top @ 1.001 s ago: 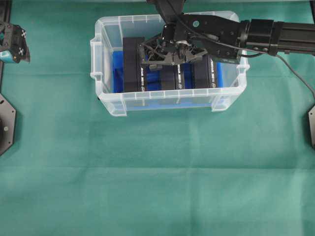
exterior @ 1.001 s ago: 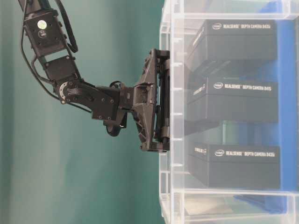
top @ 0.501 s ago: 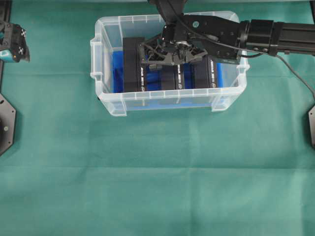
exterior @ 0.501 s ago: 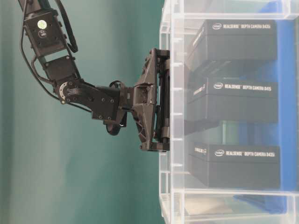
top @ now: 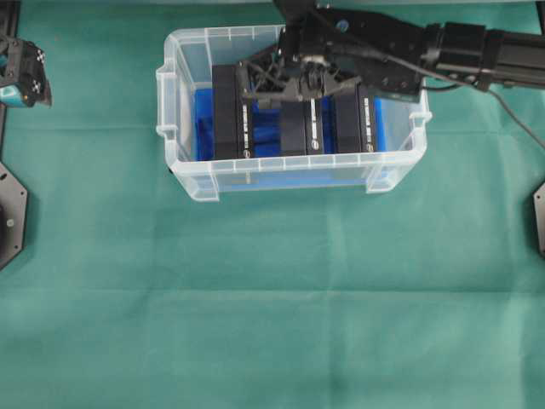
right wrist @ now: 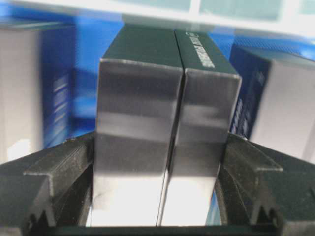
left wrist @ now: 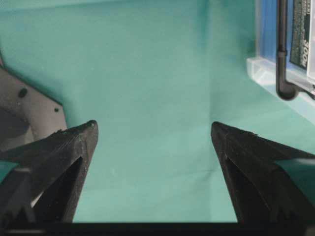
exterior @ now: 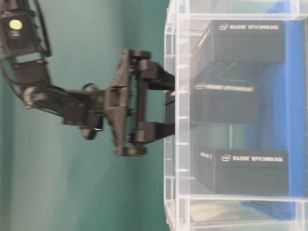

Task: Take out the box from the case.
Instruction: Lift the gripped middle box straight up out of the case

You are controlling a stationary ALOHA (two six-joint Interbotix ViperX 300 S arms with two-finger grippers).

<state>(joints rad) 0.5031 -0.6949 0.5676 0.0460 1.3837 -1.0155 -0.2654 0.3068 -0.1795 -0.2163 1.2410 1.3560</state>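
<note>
The clear case [top: 294, 168] stands at the back of the green table, with a blue cloth [top: 203, 119] on its bottom. Three black boxes stand inside. My right gripper [top: 296, 83] reaches into the case from the right and is shut on the middle box [top: 298, 128]. The right wrist view shows both fingers pressed on the sides of this box [right wrist: 157, 98], with the gripper [right wrist: 160, 142] around it. In the table-level view the gripper [exterior: 169, 103] grips the box [exterior: 224, 103], which looks blurred and tilted. My left gripper [top: 21, 77] is open and empty at the far left, with the left wrist view [left wrist: 153, 125] showing only cloth between its jaws.
The left black box [top: 226, 115] and the right black box [top: 353, 119] flank the held one closely. The case walls [exterior: 178, 115] surround them. A grey mount plate [top: 10, 213] lies at the table's left edge and another [top: 539, 217] at the right edge.
My right gripper has risen a little. The middle box has moved and tilted with it. The left arm has not moved.
</note>
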